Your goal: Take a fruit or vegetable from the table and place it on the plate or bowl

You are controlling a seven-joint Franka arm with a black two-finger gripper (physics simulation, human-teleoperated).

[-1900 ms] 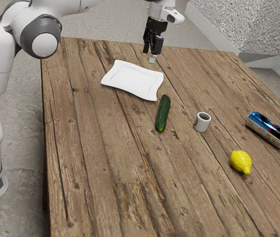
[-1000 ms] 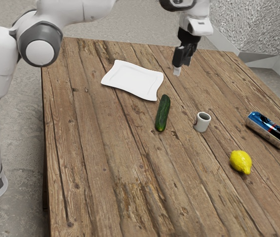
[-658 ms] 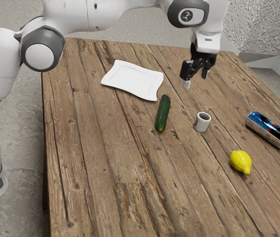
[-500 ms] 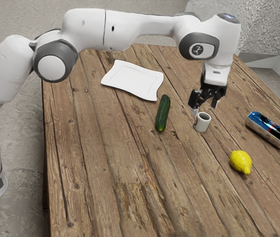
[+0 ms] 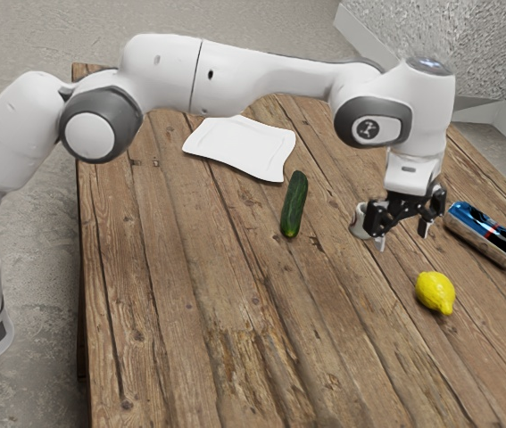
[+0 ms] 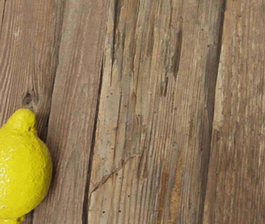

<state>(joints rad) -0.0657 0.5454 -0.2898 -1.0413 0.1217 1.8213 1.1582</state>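
The gripper [image 5: 402, 225] hangs over the table [image 5: 190, 294] with its 2 fingers spread and nothing between them, just beside the cup [image 5: 359, 221] and short of the can [image 5: 485, 234]. The lemon [image 5: 435, 292] lies on bare wood nearer the camera than the gripper, touching nothing. It is well apart from the plate [image 5: 239, 147], which sits toward the far side of the table beyond the cucumber [image 5: 294, 203]. Of the 2 candidates, the lemon looks like the one in hand, since it is the nearer to the gripper. In the wrist view the lemon [image 6: 13, 170] lies off to one side of the hand, not under it, so the hand probably needs to shift across before it drops. As for handling, it should be light and firm, with a pebbled rind that gives the pads some bite. Its rounded body will likely roll or squirt out if pinched off-centre (the nub at each end is a poor place to hold). The sound grip is across the fat middle, 1 finger on each flank, low enough to pass the widest part. The plate looks nearly flat, so a release from height may send the lemon rolling off; setting it down gently near the middle seems wiser.
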